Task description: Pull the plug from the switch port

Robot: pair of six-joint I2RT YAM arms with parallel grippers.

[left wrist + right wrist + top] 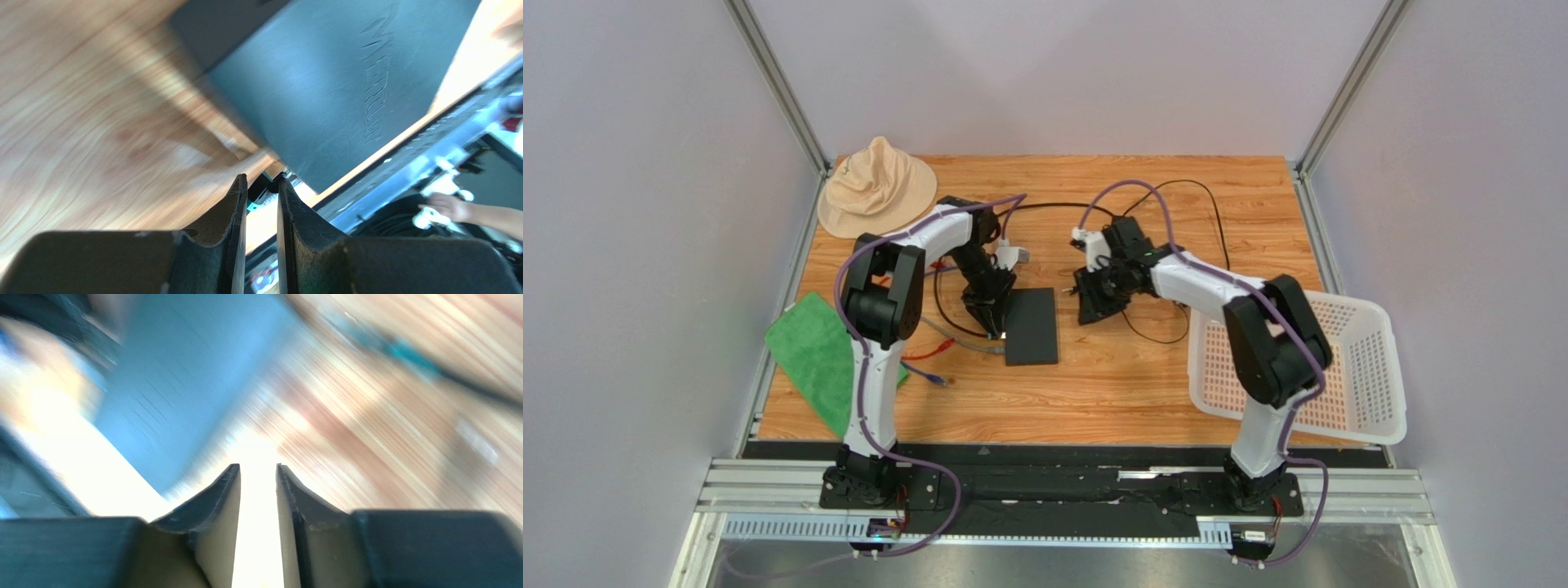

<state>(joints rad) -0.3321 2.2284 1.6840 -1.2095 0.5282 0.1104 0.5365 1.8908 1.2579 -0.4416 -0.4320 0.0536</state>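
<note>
Switch [1031, 326]: is lying flat on the wooden counter [1136, 392] near its middle, between the two hands, its long sides running away from the arm bases. In the left wrist view [331, 92] its matte top is showing embossed lettering.
Left hand [999, 321]: is reaching down at the left long edge of the switch, toward the near end. In the wrist view [263, 184] the fingers are standing close together, pinching a small dark piece at their tips.
Plug [259, 187]: is sitting between the left fingertips, dark with a teal fleck, right at the corner of the switch. Whether it is seated in a port is not showing.
Right hand [1087, 309]: is hovering near the right side of the switch, apart from it. Its wrist view [258, 468] is smeared, but the fingers are standing parted with only bright light between them, holding nothing.
Black cable [1063, 205]: is looping across the far half of the counter, behind both hands.
Loose leads [928, 361]: red and blue, are lying left of the switch, beside the left arm.
Tan hat [876, 186]: is sitting at the far left corner.
Green cloth [815, 353]: is hanging over the counter's left edge.
White basket [1363, 368]: is resting at the right edge, behind the right arm.
</note>
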